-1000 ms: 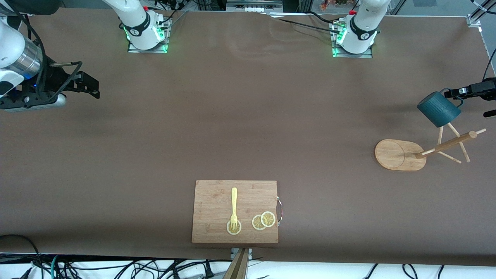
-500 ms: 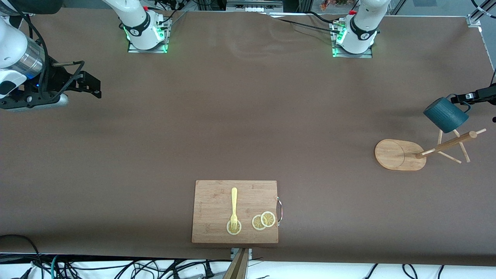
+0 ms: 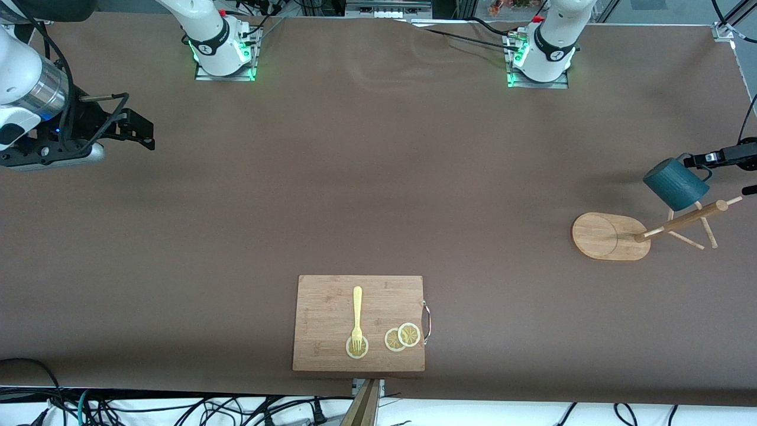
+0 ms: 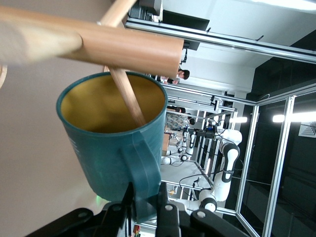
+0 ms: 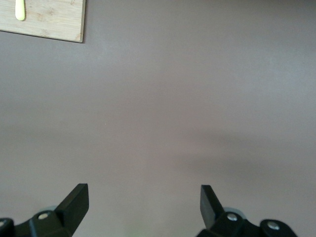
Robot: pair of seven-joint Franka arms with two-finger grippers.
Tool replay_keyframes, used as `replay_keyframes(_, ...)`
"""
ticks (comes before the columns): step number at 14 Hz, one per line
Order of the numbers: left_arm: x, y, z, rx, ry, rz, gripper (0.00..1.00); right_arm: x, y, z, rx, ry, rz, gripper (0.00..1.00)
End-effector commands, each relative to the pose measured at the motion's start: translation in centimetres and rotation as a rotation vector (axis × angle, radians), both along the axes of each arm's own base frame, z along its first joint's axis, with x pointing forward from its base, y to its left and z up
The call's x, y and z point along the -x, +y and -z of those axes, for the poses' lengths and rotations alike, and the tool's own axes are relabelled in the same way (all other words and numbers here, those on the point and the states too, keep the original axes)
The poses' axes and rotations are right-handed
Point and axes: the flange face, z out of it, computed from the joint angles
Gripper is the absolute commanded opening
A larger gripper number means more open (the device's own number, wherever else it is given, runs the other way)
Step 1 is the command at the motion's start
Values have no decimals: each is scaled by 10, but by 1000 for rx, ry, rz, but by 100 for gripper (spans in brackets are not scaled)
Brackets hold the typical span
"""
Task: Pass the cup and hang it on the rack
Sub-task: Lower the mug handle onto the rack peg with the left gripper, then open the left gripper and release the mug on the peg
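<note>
— Which way is the cup pointing?

— It is hanging tilted at the right edge of the frame, over the rack. Its long axis is slanting, base toward the upper left of the frame, mouth toward the pegs. In the left wrist view a peg is reaching into the yellowish mouth of the cup.

— Who is holding it?

— The left gripper is clamping its jaws on the loop handle. The right gripper is waiting at the upper left of the frame, jaws spread and holding nothing.

— And the surroundings?

— A brown worktop is carrying a cutting board with a fork and lemon slices at lower centre. Metal framing and glass panels are showing in the left wrist view.
</note>
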Motion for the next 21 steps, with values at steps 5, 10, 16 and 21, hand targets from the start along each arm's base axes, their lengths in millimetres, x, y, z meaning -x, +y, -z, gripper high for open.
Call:
replay_keyframes(5,-5,11,3,47,-5,-37,26,2,2,-2,12,-1,-18,100)
replay_keyframes(10,-7,11,-2,48,-21,-47,100,2,2,-1,13,1,-18,100)
replay_keyframes(16,-23,2,-97,-115,-21,30,100,1,2,0,13,2,-18,100)
replay_keyframes(21,-31,-20,-161,-267,12,115,100,1,2,0,14,2,-18,100)
